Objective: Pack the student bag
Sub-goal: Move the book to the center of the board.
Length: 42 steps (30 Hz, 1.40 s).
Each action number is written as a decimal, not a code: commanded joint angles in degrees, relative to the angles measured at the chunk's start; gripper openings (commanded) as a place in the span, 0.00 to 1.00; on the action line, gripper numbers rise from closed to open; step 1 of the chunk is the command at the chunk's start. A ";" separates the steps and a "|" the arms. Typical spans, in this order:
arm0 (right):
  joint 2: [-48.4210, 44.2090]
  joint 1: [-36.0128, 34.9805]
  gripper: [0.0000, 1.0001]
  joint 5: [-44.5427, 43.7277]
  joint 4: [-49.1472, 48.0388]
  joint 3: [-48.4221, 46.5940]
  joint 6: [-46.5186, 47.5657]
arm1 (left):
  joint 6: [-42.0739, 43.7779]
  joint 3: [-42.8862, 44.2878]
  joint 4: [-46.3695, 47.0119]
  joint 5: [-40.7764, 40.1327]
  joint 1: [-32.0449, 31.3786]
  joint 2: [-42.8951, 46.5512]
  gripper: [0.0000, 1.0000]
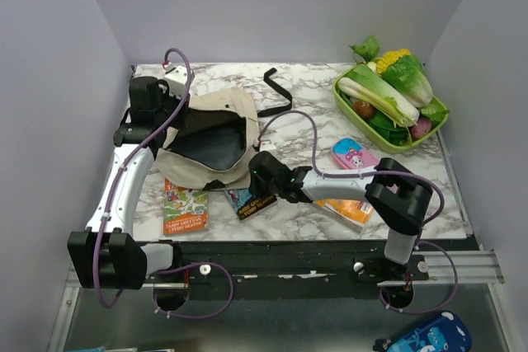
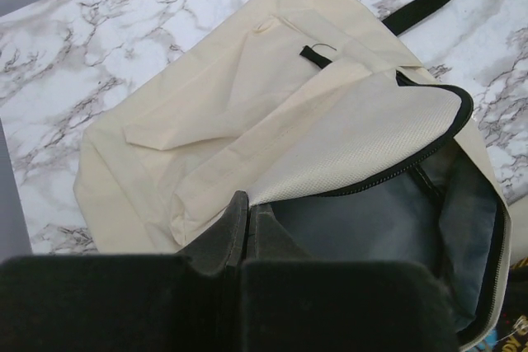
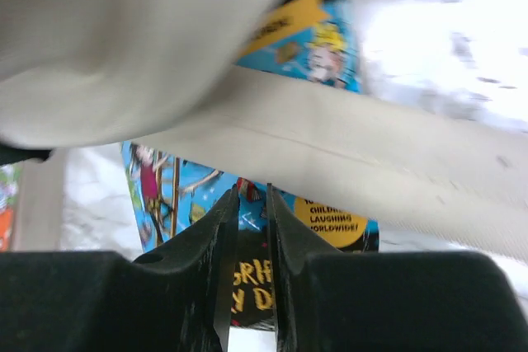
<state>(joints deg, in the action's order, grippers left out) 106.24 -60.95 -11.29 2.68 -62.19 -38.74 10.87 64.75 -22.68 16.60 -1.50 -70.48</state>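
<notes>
Left pincer (image 2: 243, 202) pinches the student bag (image 2: 247, 113) rim.
Right pincer (image 3: 252, 195) hangs over a book (image 3: 165, 187), fingers nearly together; grip unclear.

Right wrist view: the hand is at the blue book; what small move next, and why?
Probably spread the right hand and grip the blue illustrated paperback book: the fingers stand close together over its cover, a beige fabric strap crosses it, and the left hand holds the cream fabric backpack open.
</notes>
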 commanded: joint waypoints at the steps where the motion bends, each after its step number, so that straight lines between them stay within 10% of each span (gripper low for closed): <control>1: 0.39 3.82 0.29 -9.18 14.29 7.53 0.59 | -2.17 4.06 3.69 -0.16 1.06 0.78 0.00; 6: -4.10 -0.37 0.32 -13.31 16.14 0.42 5.16 | -3.93 4.68 3.96 1.50 0.97 0.08 0.00; 15: 1.77 -10.24 0.67 -4.28 11.74 -18.22 14.12 | -3.58 3.54 3.61 2.38 2.46 0.52 0.00; 42: 27.88 -13.41 0.66 16.12 10.50 -40.56 32.77 | -2.08 4.86 0.09 3.70 3.08 -0.01 0.00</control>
<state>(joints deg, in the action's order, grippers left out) 130.23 -73.78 1.58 8.75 -102.19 -7.44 8.51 67.05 -23.44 19.00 0.80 -71.16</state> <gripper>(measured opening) 0.658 0.012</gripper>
